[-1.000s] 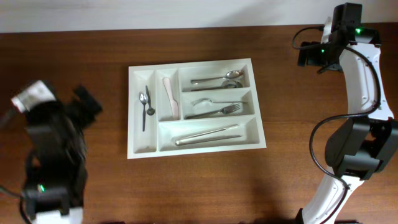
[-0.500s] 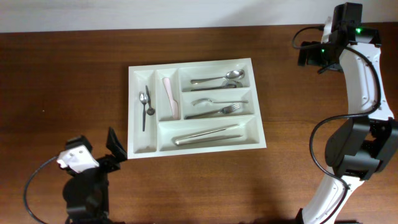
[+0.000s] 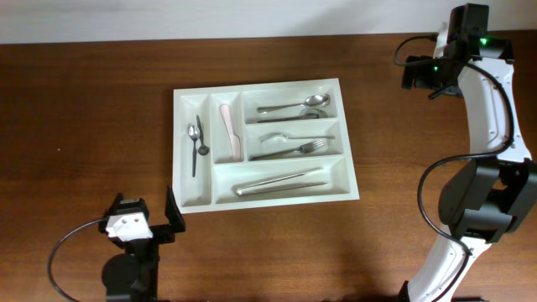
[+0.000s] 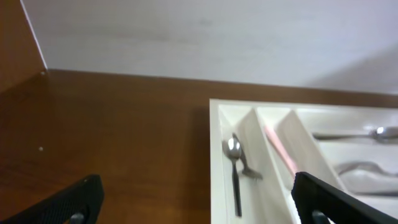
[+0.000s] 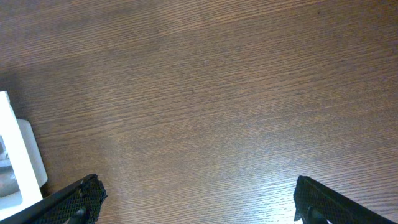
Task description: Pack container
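Nearest, the left gripper [image 3: 144,210] hovers empty with its fingers spread wide, just off the near left corner of the white tray [image 3: 177,151]. The tray sits mid-table [image 3: 84,126] and holds teaspoons [image 3: 195,143], a pink utensil [image 3: 230,130], big spoons [image 3: 294,106], forks [image 3: 289,148] and knives [image 3: 281,182] in separate compartments. Farthest back on the right, the right gripper [image 3: 414,74] hangs over the wood, spread wide and empty.

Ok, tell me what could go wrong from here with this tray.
1. The open left hand sits close to the container, at its near-left corner; moving forward, the hand may knock it askew.
2. The two small spoons overlap in one narrow compartment; a bump could jumble them.
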You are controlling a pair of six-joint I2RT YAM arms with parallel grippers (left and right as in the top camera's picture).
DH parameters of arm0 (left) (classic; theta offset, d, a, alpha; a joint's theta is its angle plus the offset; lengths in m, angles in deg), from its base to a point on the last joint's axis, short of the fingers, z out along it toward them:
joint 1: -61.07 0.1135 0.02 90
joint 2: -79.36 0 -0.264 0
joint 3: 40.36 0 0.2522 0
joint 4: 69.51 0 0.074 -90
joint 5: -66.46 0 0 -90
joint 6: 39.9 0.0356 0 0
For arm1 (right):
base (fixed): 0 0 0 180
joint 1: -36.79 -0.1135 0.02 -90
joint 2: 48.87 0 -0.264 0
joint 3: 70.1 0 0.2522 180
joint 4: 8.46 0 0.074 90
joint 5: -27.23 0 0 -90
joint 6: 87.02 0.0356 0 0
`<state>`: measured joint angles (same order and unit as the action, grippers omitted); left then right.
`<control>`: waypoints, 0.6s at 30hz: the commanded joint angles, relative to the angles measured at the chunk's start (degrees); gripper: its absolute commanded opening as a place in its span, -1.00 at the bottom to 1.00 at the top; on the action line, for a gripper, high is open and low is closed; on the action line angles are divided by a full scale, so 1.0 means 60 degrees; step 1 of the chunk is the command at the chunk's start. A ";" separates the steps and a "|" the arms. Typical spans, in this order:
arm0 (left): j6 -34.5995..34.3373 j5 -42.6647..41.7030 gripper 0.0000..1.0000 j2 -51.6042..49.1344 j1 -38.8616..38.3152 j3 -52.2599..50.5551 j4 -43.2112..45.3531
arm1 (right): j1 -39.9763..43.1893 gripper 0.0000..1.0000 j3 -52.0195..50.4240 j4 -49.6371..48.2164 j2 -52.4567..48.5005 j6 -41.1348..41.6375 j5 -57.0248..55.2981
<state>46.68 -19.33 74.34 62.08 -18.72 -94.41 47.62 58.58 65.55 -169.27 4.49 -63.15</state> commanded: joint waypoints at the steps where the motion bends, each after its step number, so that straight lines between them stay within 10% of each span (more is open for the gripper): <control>1: 0.0226 -0.0280 0.99 0.0339 -0.0018 -0.0393 0.0022 | 0.0022 0.98 -0.0011 0.0004 0.0164 0.0080 -0.0015; 18: 0.0222 -0.0568 0.99 0.0787 0.0357 -0.0798 0.0109 | 0.0022 0.98 -0.0011 0.0004 0.0164 0.0080 -0.0015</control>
<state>47.16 -21.74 78.43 63.90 -22.77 -94.14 47.62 58.58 65.55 -169.27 4.52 -63.15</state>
